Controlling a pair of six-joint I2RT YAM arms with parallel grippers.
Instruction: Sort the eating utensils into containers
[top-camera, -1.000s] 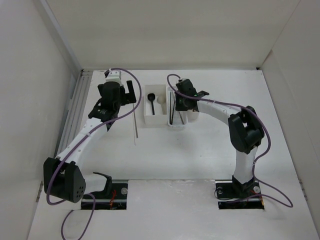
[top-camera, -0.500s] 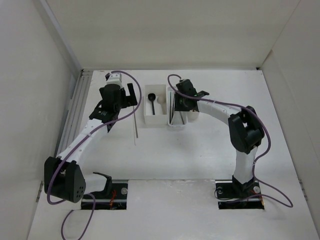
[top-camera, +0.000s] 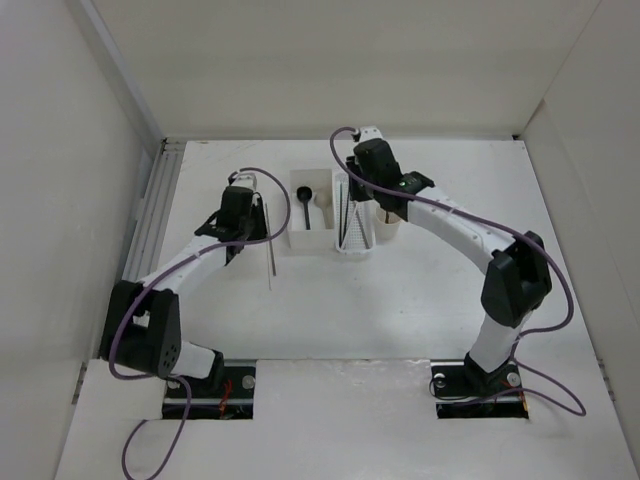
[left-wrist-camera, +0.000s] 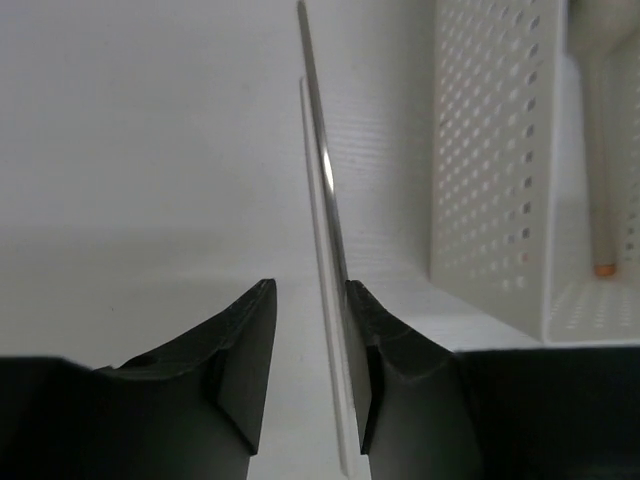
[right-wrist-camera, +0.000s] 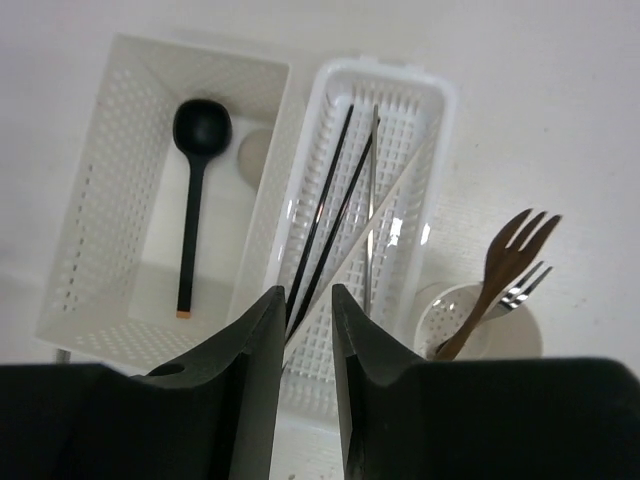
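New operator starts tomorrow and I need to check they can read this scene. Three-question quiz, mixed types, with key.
1. Short answer: which container holds the black spoon?
2. True or false: the forks stand in the round cup.
3. Pick one: the jaws of the left gripper straddle
A. a fork
B. two chopsticks
C. the beige spoon

Key:
1. the wider white box
2. true
3. B
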